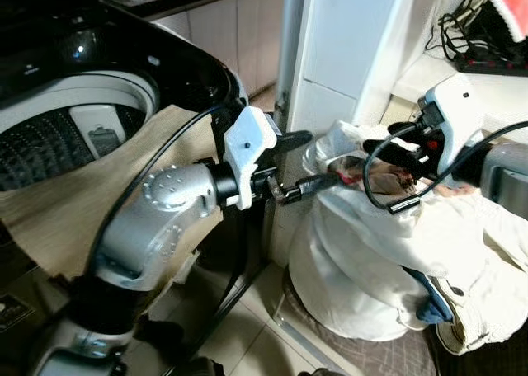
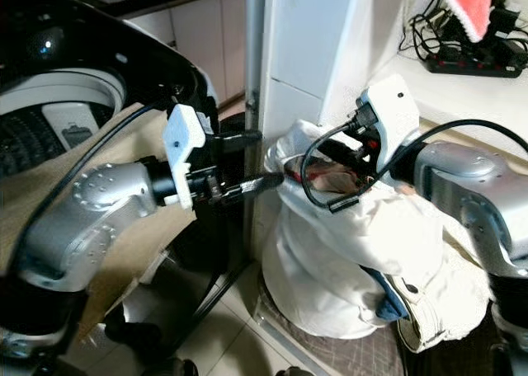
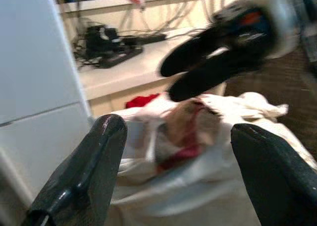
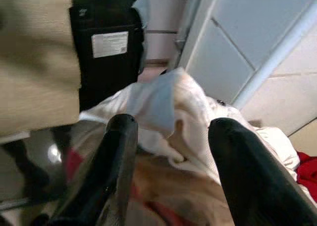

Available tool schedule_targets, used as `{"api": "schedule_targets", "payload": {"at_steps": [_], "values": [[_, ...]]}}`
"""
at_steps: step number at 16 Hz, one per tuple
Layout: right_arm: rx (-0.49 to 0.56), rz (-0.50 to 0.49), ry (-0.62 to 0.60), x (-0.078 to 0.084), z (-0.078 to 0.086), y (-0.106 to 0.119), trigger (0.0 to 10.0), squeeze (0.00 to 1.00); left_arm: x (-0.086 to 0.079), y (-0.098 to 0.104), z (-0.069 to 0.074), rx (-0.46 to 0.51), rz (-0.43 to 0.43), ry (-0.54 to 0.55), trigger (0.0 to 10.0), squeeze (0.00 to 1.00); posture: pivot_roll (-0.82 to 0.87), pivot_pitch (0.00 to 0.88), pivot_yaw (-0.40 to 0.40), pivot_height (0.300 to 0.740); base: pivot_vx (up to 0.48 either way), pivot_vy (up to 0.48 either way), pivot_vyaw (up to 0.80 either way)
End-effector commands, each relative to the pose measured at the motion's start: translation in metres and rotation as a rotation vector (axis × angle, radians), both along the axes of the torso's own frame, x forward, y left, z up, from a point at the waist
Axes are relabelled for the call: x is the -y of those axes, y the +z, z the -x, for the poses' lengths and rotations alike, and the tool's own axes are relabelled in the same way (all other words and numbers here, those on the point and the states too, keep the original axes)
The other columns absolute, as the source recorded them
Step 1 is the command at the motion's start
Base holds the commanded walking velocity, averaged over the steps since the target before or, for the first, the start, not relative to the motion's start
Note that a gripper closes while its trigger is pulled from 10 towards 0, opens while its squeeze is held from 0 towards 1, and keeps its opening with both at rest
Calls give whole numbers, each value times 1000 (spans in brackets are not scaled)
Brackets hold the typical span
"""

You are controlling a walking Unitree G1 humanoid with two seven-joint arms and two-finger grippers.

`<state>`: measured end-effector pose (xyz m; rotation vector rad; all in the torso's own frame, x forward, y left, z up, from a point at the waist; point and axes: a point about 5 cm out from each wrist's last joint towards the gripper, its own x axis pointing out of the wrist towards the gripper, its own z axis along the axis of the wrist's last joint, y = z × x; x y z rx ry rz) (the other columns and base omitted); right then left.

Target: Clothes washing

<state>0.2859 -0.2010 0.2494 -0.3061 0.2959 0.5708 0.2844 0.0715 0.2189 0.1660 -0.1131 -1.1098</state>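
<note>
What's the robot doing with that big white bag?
It is doing laundry. Both arms reach toward the white cloth laundry bag on a low brown seat beside the open black washing machine. The right tool hangs open over the bag's mouth, above the crumpled beige and red clothes inside. The left tool is open beside the bag's rim. Neither holds anything yet.
</note>
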Motion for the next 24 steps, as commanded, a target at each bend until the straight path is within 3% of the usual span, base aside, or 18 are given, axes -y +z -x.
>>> {"api": "schedule_targets", "payload": {"at_steps": [1,2,3,4,5,7,9,11,14,15,19,23,24], "values": [[11,68,-54,13,2,-1,10000,1000,6,-3,-3,30,2,16,10000,0,-121,16,-13,740,0,0,0],[13,100,-88,18,1,-3,10000,1000,9,-3,-4,39,2,17,10000,0,-121,16,-13,740,0,0,0],[7,131,-192,37,-1,-11,10000,749,22,-6,-8,78,11,24,10000,0,-125,20,-17,740,0,0,0],[1,127,-246,48,0,-18,10000,0,35,-9,-10,108,22,3,10000,55,-134,26,-14,740,0,0,0],[-5,120,-284,56,4,-23,10000,0,50,-14,-8,124,4,-71,10000,1000,-143,29,-8,740,0,0,0],[-16,63,-303,61,10,-26,10000,0,63,-21,-7,127,-28,-128,10000,1000,-153,32,2,740,0,0,0],[-10,19,-313,67,20,-29,10000,0,75,-28,-19,153,-42,-96,10000,1000,-170,40,17,740,0,0,0],[12,-26,-249,59,24,-25,10000,0,82,-31,-31,174,-59,-44,10000,1000,-173,46,19,740,0,0,0],[15,-16,-204,56,26,-23,10000,0,86,-36,-40,232,-132,-13,10000,1000,-173,52,18,740,0,0,0],[15,-11,-200,55,26,-23,10000,0,88,-42,-43,260,-181,-5,10000,0,-174,54,17,740,0,0,0],[2,-10,-120,47,30,-21,10000,0,84,-64,-57,256,-301,108,10000,0,-173,56,13,740,0,0,0],[-38,4,-28,40,37,-24,10000,0,84,-69,-58,225,-274,102,10000,0,-170,58,11,740,0,0,0],[-89,42,31,38,45,-29,10000,0,84,-69,-58,234,-266,105,6980,0,-169,58,10,740,0,0,0]]}}
